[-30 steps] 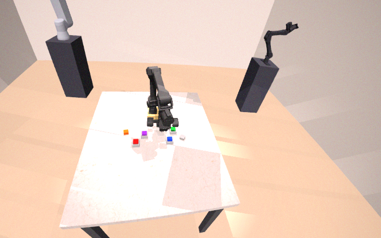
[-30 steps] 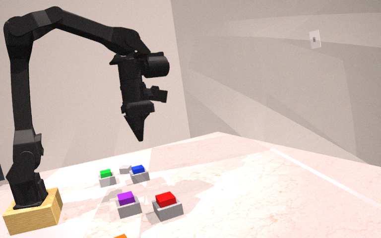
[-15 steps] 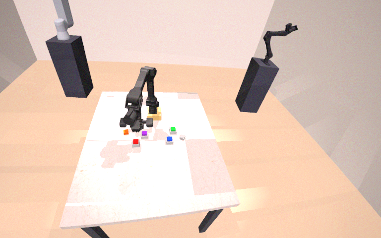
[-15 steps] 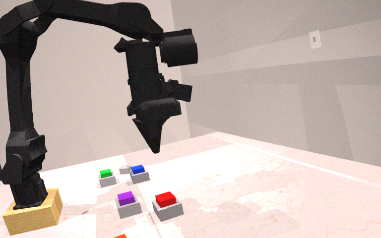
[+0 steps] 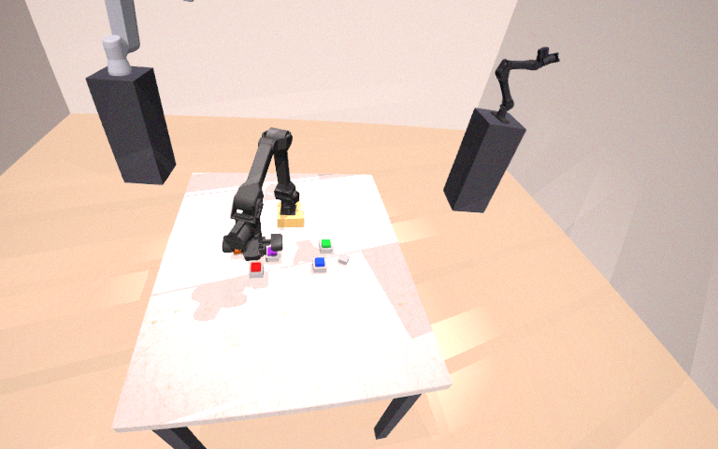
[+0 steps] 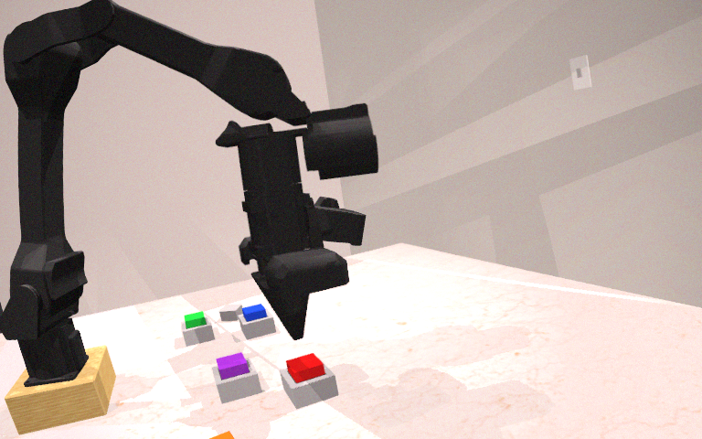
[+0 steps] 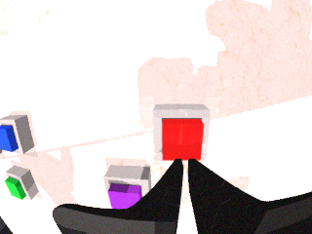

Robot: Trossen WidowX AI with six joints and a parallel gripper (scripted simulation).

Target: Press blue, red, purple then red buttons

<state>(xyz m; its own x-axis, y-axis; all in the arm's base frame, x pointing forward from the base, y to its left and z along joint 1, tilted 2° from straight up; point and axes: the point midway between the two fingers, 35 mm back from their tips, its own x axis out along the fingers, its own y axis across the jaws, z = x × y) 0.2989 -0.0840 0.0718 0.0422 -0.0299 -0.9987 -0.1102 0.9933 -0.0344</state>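
Pale walls and a warm wooden floor surround a white marbled worktop (image 5: 296, 339) on dark legs. Going left to right in the top view, a dark pedestal (image 5: 131, 124) carrying a grey arm stands beyond the worktop's far left corner. Next comes the black arm (image 5: 252, 185), folded forward from its wooden base block (image 5: 291, 218). Well to the right stands a second dark pedestal (image 5: 484, 158) with a thin black arm on top.

On the worktop in the exterior view, the green button (image 6: 195, 319) sits furthest left in its grey housing. The purple button (image 6: 232, 365) is nearer the camera and a little to the right. The blue button (image 6: 253, 312) follows, with a small grey block (image 6: 228, 314) just beside it on its left. The red button (image 6: 305, 367) is rightmost, close beside the purple one. An orange block (image 6: 223, 435) barely shows at the bottom edge.

The gripper (image 6: 296, 331) points down, jaws drawn together into a single tip with nothing between them. It hangs above the worktop, clear of every button, between the blue and red ones in the exterior view.

In the wrist view, blue (image 7: 7, 136) and green (image 7: 15, 187) sit at the far left, purple (image 7: 125, 195) lower centre. The red button (image 7: 182, 139) lies directly beyond the closed fingertips, apart from them.
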